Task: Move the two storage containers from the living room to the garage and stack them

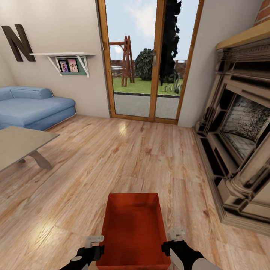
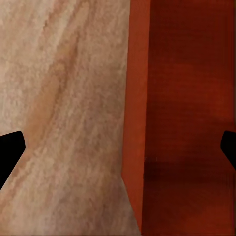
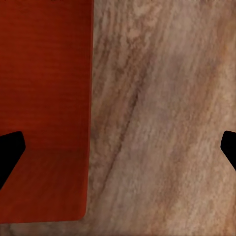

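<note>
One red-orange storage container (image 1: 133, 228) lies open-topped on the light wood planks right in front of me. My left gripper (image 1: 93, 245) stands open at its left wall, and in the left wrist view that wall (image 2: 140, 123) runs between the wide-apart fingertips (image 2: 11, 147). At the right wall my right gripper (image 1: 175, 242) is open too. The right wrist view has the container's edge (image 3: 73, 123) between its fingertips (image 3: 10, 150). Nothing is gripped. The garage is out of view.
A grey low table (image 1: 18, 144) and a blue sofa (image 1: 32, 107) stand at the left. A large stone fireplace (image 1: 240, 131) lines the right wall. Glass patio doors (image 1: 148, 63) are straight ahead, with open wood floor (image 1: 123, 153) in between.
</note>
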Robot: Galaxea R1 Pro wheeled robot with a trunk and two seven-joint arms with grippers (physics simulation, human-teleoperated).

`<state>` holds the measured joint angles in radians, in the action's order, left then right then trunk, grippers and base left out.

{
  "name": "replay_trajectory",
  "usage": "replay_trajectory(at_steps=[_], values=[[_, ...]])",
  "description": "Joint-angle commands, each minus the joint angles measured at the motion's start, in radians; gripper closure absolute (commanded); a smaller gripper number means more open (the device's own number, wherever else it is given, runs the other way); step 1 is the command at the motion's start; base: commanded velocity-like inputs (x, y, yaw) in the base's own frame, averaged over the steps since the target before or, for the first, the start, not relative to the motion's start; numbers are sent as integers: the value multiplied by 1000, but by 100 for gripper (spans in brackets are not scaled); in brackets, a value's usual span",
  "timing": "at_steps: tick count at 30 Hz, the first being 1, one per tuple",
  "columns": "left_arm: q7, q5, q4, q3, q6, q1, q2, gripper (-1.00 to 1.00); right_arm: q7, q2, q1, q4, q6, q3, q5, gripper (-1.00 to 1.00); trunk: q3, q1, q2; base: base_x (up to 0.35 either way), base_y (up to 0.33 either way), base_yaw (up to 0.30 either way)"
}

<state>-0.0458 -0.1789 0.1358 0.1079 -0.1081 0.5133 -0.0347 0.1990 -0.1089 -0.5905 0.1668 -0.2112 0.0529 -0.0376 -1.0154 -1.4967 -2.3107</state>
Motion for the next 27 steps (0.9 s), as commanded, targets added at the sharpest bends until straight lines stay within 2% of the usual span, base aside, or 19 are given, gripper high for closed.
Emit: replay_trajectory(at_steps=[1, 5, 11, 21, 27], values=[[-4, -9, -1, 9, -4, 1, -1, -100, 4, 0, 0, 2, -9, 6, -4, -100, -1, 0, 0, 0, 0, 0], [-4, -9, -1, 9, -4, 1, -5, -100, 4, 0, 0, 1, -8, 7, -4, -100, -1, 0, 0, 0, 0, 0], [-4, -10, -1, 9, -5, 1, -5, -100, 3, 0, 0, 1, -8, 7, -4, -100, -20, -23, -42, 0, 0, 0], [-4, -11, -1, 8, -5, 1, -5, -100, 2, 0, 0, 0, -7, 7, -4, -100, -20, -23, -42, 0, 0, 0], [-5, -10, -1, 8, -5, 1, -5, -100, 2, -1, 0, -3, -7, 7, -4, -100, -38, -46, -84, 0, 0, 0]])
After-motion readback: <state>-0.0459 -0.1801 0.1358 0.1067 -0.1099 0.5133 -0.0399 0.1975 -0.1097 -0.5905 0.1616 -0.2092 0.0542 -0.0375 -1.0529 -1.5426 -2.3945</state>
